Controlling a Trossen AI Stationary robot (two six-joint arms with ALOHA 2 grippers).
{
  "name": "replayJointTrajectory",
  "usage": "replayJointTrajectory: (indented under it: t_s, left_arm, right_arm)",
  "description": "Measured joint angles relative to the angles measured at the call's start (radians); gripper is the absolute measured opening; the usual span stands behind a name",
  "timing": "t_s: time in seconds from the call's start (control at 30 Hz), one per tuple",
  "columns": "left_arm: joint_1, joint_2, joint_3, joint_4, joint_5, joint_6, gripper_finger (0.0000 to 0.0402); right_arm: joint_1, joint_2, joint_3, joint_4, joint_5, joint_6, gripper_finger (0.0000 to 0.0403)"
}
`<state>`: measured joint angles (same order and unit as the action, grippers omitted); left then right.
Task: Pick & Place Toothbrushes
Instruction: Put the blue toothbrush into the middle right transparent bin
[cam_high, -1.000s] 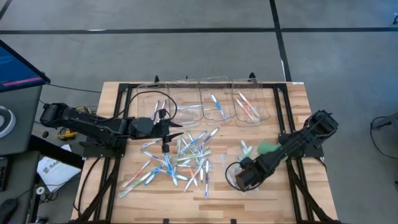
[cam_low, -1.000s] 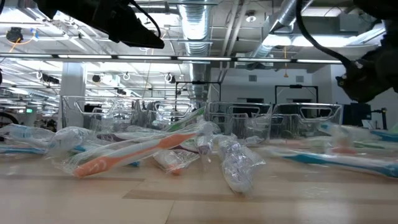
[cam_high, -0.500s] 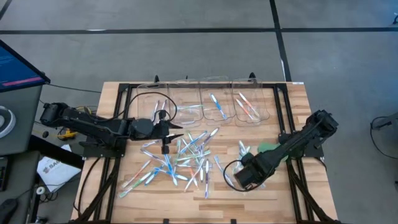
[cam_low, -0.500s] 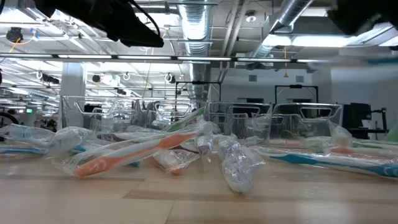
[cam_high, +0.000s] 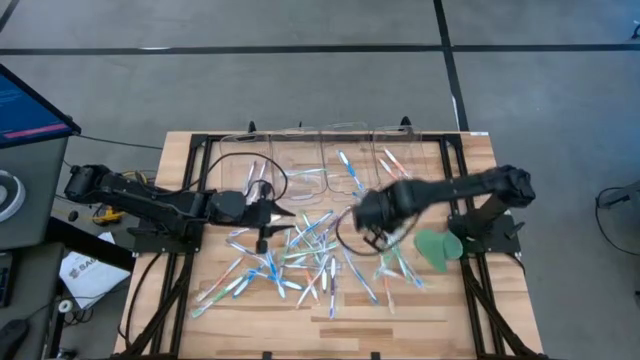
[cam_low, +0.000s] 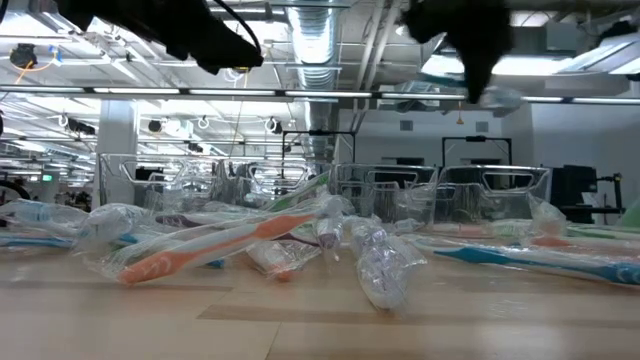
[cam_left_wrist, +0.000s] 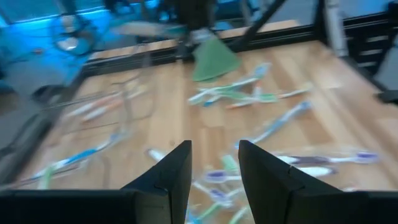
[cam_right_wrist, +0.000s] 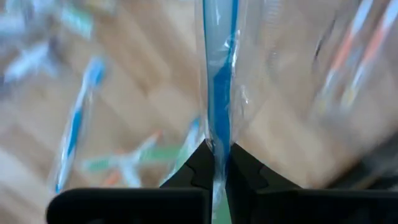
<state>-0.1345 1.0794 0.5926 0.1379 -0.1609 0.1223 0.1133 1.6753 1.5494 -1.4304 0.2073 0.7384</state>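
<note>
Spanning the table (cam_high: 470, 300), the toothbrushes (cam_high: 300, 255) lie scattered at mid-board, more in the bins (cam_high: 340, 165). My right claw (cam_right_wrist: 217, 163), above the pile, is clamped on a blue brush (cam_right_wrist: 219, 93). My left claw (cam_left_wrist: 214, 165) hangs over the pile's left edge, fingers apart, empty.

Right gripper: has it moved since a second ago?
Yes. The right gripper, holding a blue toothbrush, swung from the table's near right area past the green disc toward the clear bins.

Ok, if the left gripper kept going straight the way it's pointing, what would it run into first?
Probably the right gripper, just ahead of the left gripper; farther along that line lies the green disc. Depth is hard to judge here.
</note>
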Motion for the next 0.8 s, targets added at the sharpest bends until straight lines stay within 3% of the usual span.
replayJointTrajectory:
  t_s: [0.17,0.4,0.8]
  left_arm:
    - [0.0,0.0,0.0,0.0,0.077,-0.051,0.0126]
    - [0.0,0.0,0.0,-0.013,0.089,-0.122,0.0126]
    - [-0.035,0.0,0.0,-0.054,0.088,-0.165,0.0126]
  right_arm:
    - [-0.196,0.0,0.049,0.061,0.065,-0.205,0.0009]
    - [-0.384,0.013,0.054,0.365,0.063,-0.457,0.0013]
    - [-0.546,0.205,0.052,0.391,-0.061,-0.5,0.0021]
